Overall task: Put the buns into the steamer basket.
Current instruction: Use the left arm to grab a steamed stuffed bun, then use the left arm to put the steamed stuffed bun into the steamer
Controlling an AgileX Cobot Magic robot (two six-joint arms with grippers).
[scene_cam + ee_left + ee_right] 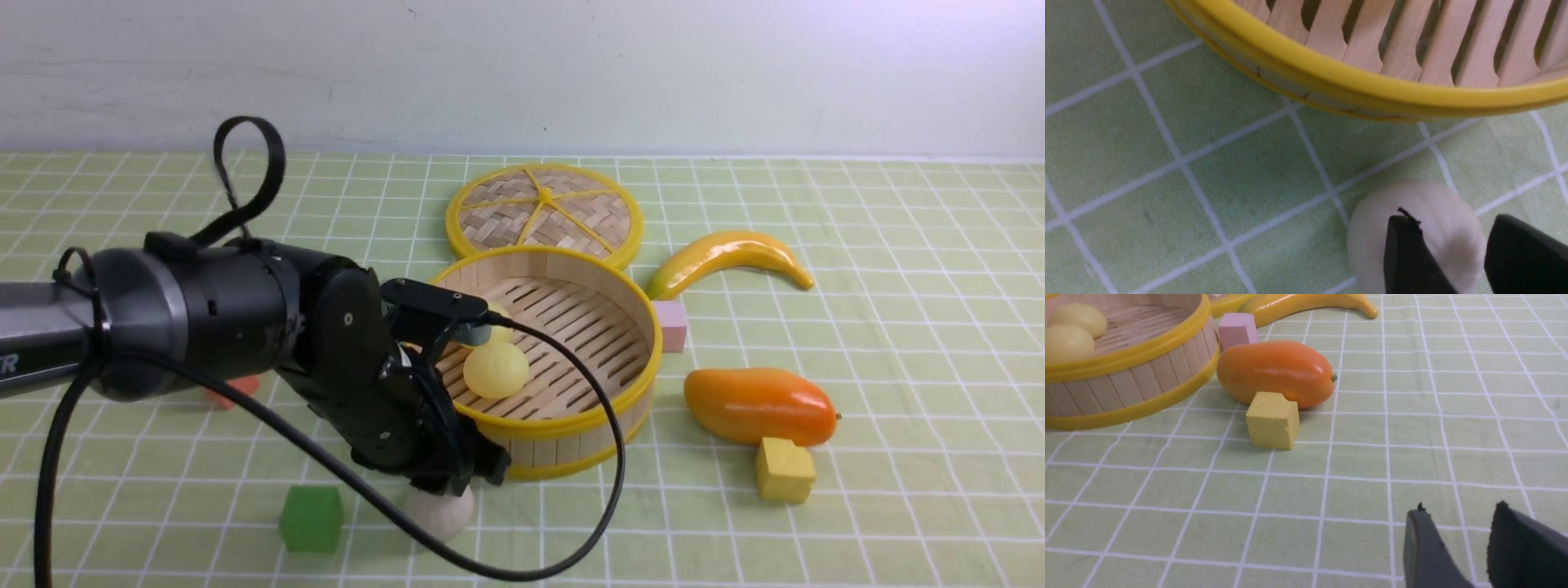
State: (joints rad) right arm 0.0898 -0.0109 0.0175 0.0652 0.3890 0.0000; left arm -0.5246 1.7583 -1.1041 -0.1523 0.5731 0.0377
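The steamer basket (629,392) stands mid-table with two pale yellow buns inside, one in plain view (495,369) and one half hidden behind my left arm (501,325). Both also show in the right wrist view (1067,342) (1081,318). The off-white pleated bun (445,513) lies on the cloth just in front of the basket. My left gripper (455,486) hangs right over it, jaws a little apart. In the left wrist view one finger (1408,261) covers the bun's (1372,237) middle, the other stands at its edge. My right gripper (1459,508) is empty above bare cloth.
The woven lid (543,211) lies behind the basket. A banana (727,257), pink cube (671,325), orange mango (759,404) and yellow cube (784,469) sit to the right. A green cube (311,517) and a red block (233,390) are on the left.
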